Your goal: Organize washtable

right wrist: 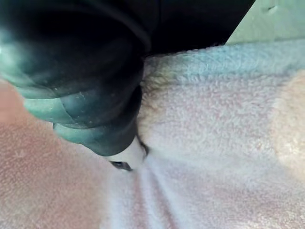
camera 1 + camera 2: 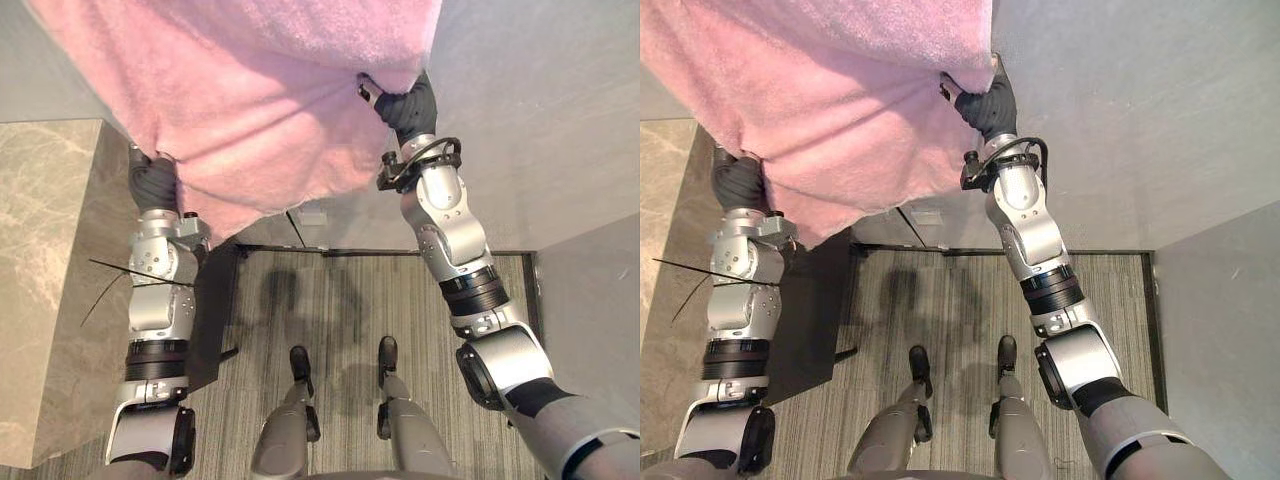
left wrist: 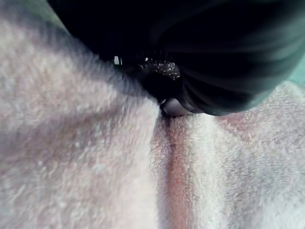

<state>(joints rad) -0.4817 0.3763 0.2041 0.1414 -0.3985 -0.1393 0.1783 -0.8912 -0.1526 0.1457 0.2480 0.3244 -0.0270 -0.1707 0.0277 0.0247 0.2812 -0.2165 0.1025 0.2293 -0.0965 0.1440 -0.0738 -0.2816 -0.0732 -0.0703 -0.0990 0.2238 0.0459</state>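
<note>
**Pink towel held up by both hands, being hung on the wall**

The pink towel (image 2: 250,110) hangs against the wall between the two hands, stretched from one to the other, with its loose lower edge sagging below them. The left hand (image 2: 155,182) grips one side edge and the right hand (image 2: 408,105) grips the opposite edge, slightly higher. Only the fingertips of each hand press into the pile. In the left wrist view, a silver fingertip (image 3: 172,108) sits at the head of a deep crease. In the right wrist view, the folds fan out from another fingertip (image 1: 131,155). I read both hands as pinching the cloth, though the whole grip cannot be seen.

The step in hand looks like hanging the towel on the wall and straightening it. A beige stone counter (image 2: 50,280) lies just outside the left hand and lower down, and is probably the washtable. The striped floor (image 2: 340,300) is far beneath both hands.

The next move probably calls for keeping both pinches firm while the towel is draped into place on the wall. The slack middle needs to be kept from dragging or twisting.

The towel shows no brand, label or writing. A small pale plate (image 2: 313,217) low on the wall, below and between the hands, is too small to read.
</note>
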